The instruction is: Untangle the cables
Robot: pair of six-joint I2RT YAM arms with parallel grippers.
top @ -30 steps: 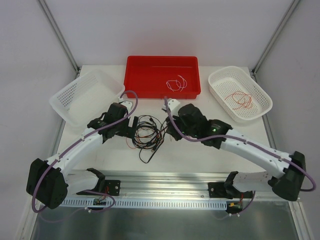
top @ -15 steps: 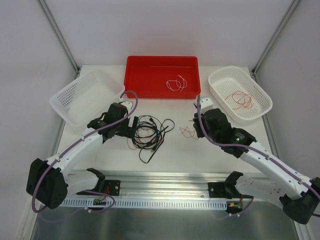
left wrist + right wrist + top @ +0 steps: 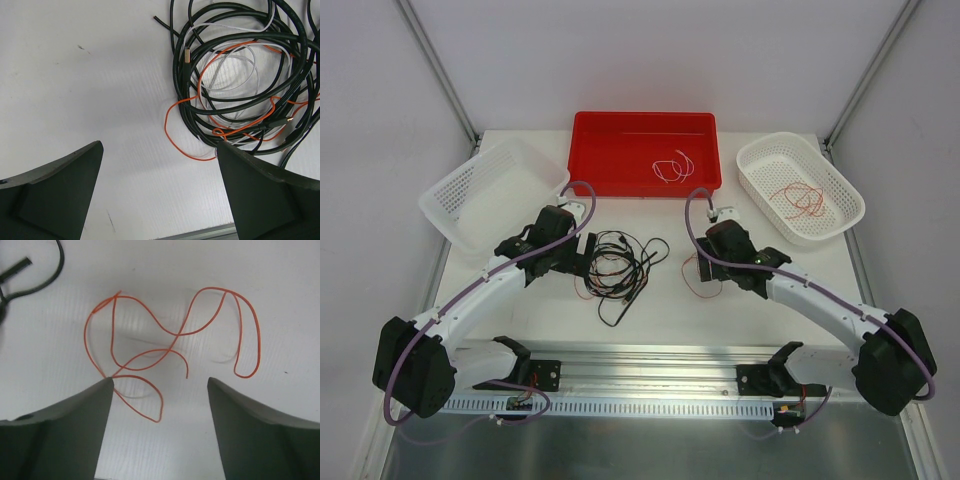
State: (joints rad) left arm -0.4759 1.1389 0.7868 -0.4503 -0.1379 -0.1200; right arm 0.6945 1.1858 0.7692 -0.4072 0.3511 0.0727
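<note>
Tangle (image 3: 620, 262) of black, white and orange cables lay on the table (image 3: 520, 315) mid-scene, just near of the red tray (image 3: 588, 150). The left wrist view showed it (image 3: 240, 85) as black coils wound over each other, with white and orange strands threaded through and one orange loop sticking out of the heap onto bare table. One black loop stuck out on the heap's near side.

Left gripper (image 3: 584, 257) sat at the tangle's left edge, fingers spread wide (image 3: 159, 167). Only table and the edge of that orange loop lay between them, and they gripped no cable.

Loose orange wire (image 3: 697, 280) lay apart from the heap, to its right, flat on the table. It (image 3: 176, 335) made a few open loops that crossed one another. Right gripper (image 3: 706, 268) hung directly over it, fingers spread (image 3: 160, 385), with one tip on either side of the wire's near loops and not pinching it. Could not tell whether the tips touched the table. A black cable end (image 3: 40, 275) showed in the upper left corner of the right wrist view.

Pale wire (image 3: 672, 168) lay curled in the right half of the red tray. Right basket (image 3: 760, 160), far right, held another orange wire (image 3: 800, 200). Left basket (image 3: 470, 200) stood far left, beside the red tray.
</note>
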